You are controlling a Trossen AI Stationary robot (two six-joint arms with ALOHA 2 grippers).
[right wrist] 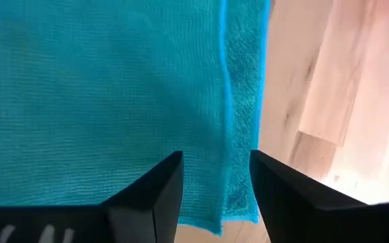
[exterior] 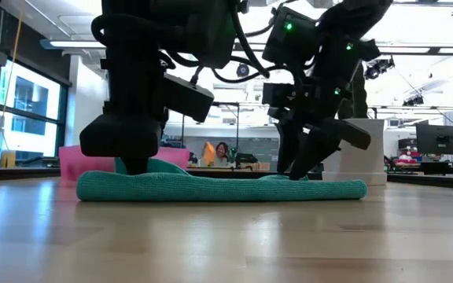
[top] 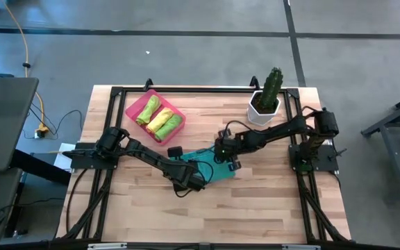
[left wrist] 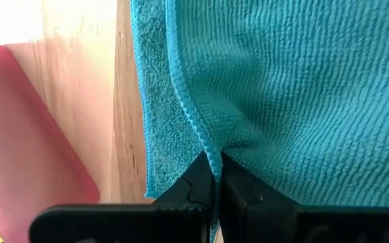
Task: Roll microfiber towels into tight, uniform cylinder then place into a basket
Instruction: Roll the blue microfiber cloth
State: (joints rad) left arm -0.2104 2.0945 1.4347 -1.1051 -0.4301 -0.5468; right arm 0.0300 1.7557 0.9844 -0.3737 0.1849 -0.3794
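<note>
- Rolled towels (top: 157, 117) in the pink basket (top: 134, 109): three, two lime green and one yellow.
- Teal towel (top: 210, 169) lying flat on the wooden surface (top: 255, 201): one.
- Basket: one.
- White pot with cactus (top: 267, 97): one.
- Dark arms: two, one claw each.

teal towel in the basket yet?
No, the teal towel lies flat on the table between both grippers, while the basket holds three rolled towels.
</note>
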